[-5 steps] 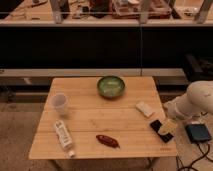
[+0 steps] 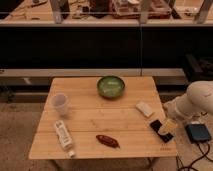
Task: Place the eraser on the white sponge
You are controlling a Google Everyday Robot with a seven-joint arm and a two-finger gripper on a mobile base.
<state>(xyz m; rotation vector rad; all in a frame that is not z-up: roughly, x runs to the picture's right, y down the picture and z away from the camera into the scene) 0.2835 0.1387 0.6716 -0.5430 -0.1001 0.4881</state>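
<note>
The eraser [image 2: 159, 131], a small flat black block, lies on the wooden table [image 2: 100, 122] near its right front corner. The white sponge [image 2: 145, 108], a small off-white pad, lies flat on the table just behind and to the left of the eraser, apart from it. My gripper [image 2: 168, 126] reaches in from the right on the white arm [image 2: 197, 101]. It sits over the right part of the eraser and hides that part. I cannot tell whether it touches the eraser.
A green bowl [image 2: 111, 86] stands at the back middle of the table. A translucent cup [image 2: 60, 103] stands at the left, and a white bottle [image 2: 63, 135] lies at the front left. A dark red object [image 2: 108, 141] lies at the front middle. A dark blue box with a cable [image 2: 198, 132] sits off the table's right edge.
</note>
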